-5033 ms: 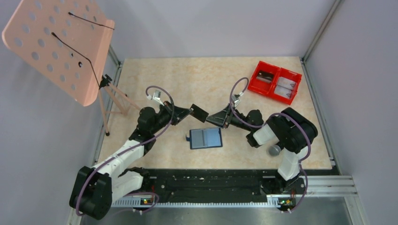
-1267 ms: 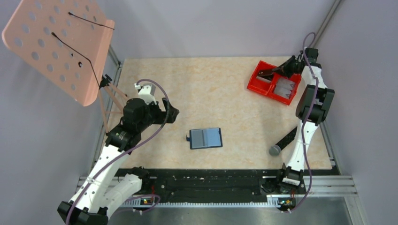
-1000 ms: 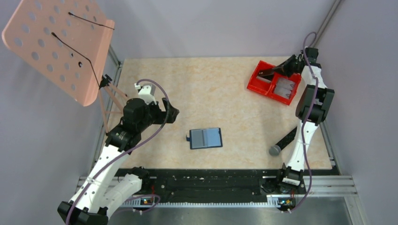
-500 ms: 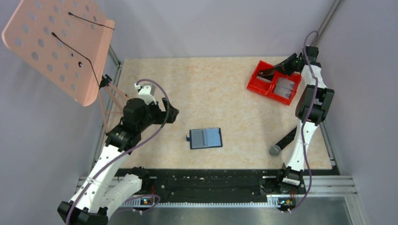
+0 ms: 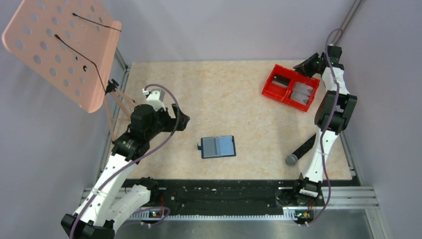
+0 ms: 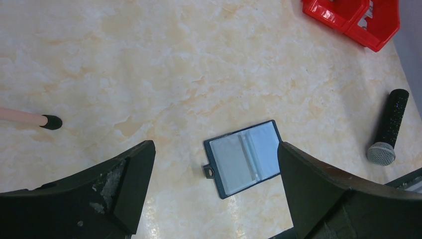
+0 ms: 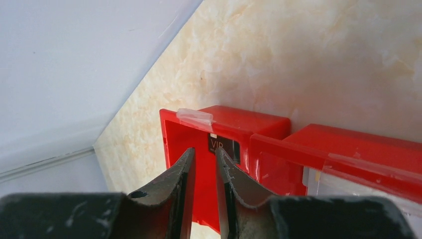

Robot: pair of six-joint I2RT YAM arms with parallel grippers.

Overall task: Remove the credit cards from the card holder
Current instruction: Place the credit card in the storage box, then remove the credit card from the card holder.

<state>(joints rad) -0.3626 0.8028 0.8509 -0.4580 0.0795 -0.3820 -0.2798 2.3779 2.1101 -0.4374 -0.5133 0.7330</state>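
up at 2 o'clock, the right gripper (image 7: 204, 152), barely open and empty, is at the back edge of the red bin, a dark card (image 7: 223, 146) in plain view inside (image 7: 249, 119). the left gripper (image 6: 215, 147) is wide open, empty.

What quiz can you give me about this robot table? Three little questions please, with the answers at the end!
1. True or false: the card holder lies open on the table.
2. Which arm's end effector is nearest the red bin? A: left. B: right.
3. Fill in the gap: the black thing with a grey mesh head, lying near the right arm, is a ____.

Key:
1. True.
2. B, the right end effector.
3. microphone.
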